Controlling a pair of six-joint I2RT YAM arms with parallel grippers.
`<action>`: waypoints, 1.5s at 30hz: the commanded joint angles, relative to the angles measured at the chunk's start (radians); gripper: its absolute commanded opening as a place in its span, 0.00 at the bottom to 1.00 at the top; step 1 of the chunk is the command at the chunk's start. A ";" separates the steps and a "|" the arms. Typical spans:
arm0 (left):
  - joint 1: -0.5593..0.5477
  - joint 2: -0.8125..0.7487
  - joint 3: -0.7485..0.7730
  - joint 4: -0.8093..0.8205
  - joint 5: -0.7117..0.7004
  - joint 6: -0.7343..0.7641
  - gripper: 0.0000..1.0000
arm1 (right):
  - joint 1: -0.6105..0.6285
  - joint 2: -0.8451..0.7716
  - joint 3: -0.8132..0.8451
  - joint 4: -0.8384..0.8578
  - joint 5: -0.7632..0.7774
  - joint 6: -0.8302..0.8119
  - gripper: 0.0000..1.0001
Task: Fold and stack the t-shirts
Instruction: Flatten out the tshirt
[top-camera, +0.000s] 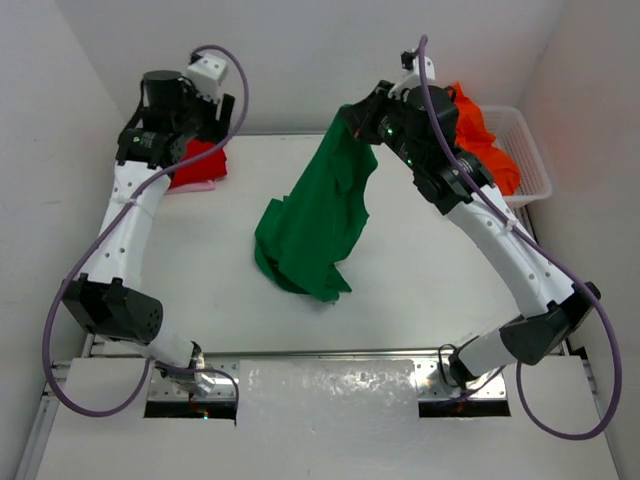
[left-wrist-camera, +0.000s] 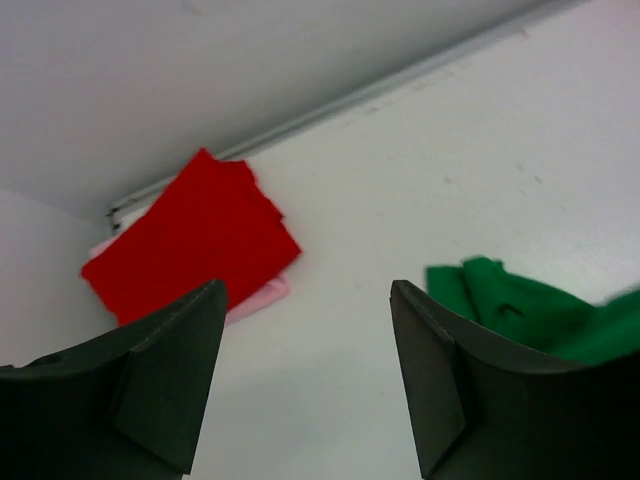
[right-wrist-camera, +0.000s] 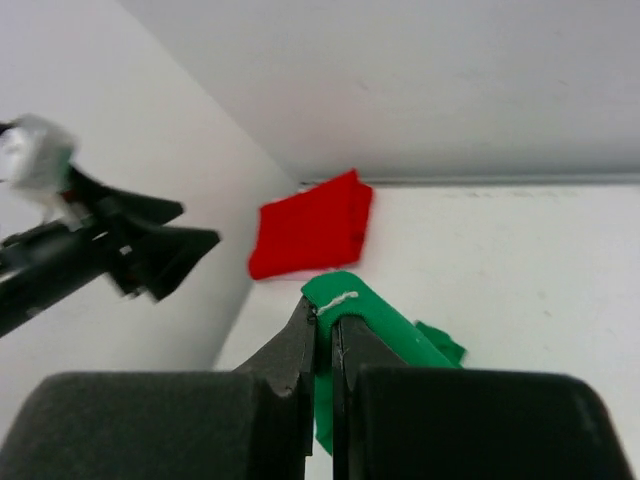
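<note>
Green t-shirt (top-camera: 315, 220) hangs pinched in my right jaws, lower end on the table (top-camera: 200, 260); left jaws gape empty.

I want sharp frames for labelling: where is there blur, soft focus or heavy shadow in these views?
Top external: evenly lit and sharp, with only a faint shadow beside the green t-shirt. Left wrist: that shirt smears at the right edge; the left end effector is dark, soft-edged. Right wrist: the left arm is motion-blurred; the right end effector, pinching green cloth, fills the foreground.
</note>
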 joint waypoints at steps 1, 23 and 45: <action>-0.121 -0.026 -0.054 -0.090 0.139 0.082 0.64 | -0.073 0.012 -0.051 -0.015 0.075 0.045 0.00; -0.860 0.260 -0.461 0.156 -0.187 0.025 0.71 | -0.414 0.146 -0.304 -0.032 -0.010 0.073 0.00; -0.936 0.323 -0.517 0.153 -0.358 -0.059 0.41 | -0.452 0.063 -0.421 0.022 -0.010 0.038 0.00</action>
